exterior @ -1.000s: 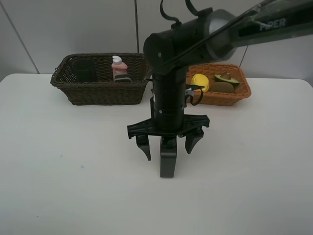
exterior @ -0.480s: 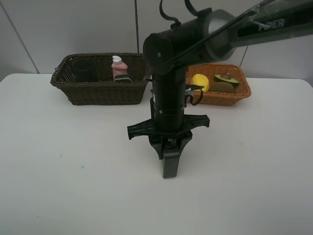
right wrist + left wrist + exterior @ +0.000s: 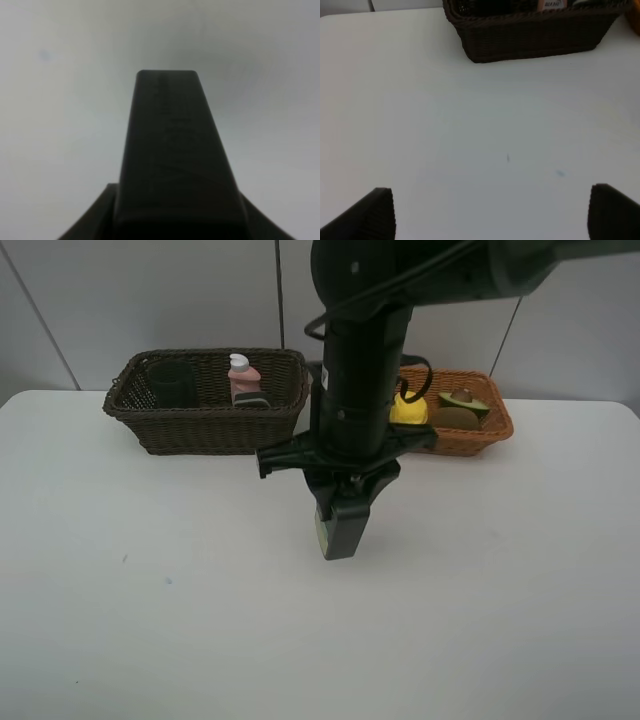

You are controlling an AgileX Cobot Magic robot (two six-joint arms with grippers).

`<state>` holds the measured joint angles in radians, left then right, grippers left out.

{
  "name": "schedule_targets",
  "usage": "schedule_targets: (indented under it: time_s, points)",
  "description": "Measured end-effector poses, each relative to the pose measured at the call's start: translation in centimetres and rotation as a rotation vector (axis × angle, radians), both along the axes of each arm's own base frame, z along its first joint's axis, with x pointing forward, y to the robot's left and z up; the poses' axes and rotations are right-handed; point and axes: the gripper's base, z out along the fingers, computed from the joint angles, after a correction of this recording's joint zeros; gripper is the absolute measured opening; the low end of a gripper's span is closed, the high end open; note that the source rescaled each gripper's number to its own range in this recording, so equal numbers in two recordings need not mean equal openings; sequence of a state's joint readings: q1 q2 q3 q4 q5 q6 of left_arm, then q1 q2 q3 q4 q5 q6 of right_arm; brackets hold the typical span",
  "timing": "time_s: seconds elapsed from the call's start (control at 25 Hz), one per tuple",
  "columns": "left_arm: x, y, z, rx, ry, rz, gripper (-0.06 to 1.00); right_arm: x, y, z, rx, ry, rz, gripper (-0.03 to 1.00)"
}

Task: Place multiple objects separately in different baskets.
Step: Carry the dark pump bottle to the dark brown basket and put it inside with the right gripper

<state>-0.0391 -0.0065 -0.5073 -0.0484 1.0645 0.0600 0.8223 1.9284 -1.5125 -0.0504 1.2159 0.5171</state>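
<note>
right gripper (image 3: 340, 525) clamped tight on the black sponge (image 3: 338, 530), hanging clear above the white table (image 3: 150, 620), dark brown basket (image 3: 205, 420) behind holds cup and pink bottle (image 3: 242, 378), left gripper (image 3: 490, 215) spread wide, holding nothing

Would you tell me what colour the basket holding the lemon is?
Light orange-tan basket, seen best in the exterior high view.

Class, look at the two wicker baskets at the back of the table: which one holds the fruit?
The light orange-tan basket on the right holds the lemon, avocado half and kiwi. The dark brown basket holds a pink bottle and a cup.
</note>
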Motion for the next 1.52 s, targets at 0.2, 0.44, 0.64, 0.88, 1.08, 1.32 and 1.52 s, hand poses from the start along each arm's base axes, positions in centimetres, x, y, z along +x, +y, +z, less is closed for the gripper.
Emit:
schedule_targets:
  time_s: [0.2, 0.44, 0.64, 0.88, 1.08, 1.32, 1.52]
  points:
    - [0.0, 0.0, 0.0, 0.0, 0.0, 0.0, 0.99, 1.4, 0.7, 4.4, 0.072, -0.16, 0.093, 0.02]
    - [0.0, 0.0, 0.0, 0.0, 0.0, 0.0, 0.99, 6.0, 1.3, 6.8, 0.177, -0.36, 0.109, 0.02]
    - [0.0, 0.0, 0.0, 0.0, 0.0, 0.0, 0.99, 11.0, 0.9, 5.2, 0.204, -0.468, 0.13, 0.02]
    - [0.0, 0.0, 0.0, 0.0, 0.0, 0.0, 0.99, 14.6, 2.2, 2.1, 0.288, -0.628, 0.196, 0.02]
    - [0.0, 0.0, 0.0, 0.0, 0.0, 0.0, 0.99, 16.9, 2.9, -0.6, 0.369, -0.743, 0.205, 0.02]
    - [0.0, 0.0, 0.0, 0.0, 0.0, 0.0, 0.99, 17.7, 3.2, -3.5, 0.373, -0.74, 0.207, 0.02]
    - [0.0, 0.0, 0.0, 0.0, 0.0, 0.0, 0.99, 17.9, 3.4, -3.1, 0.398, -0.775, 0.21, 0.64]
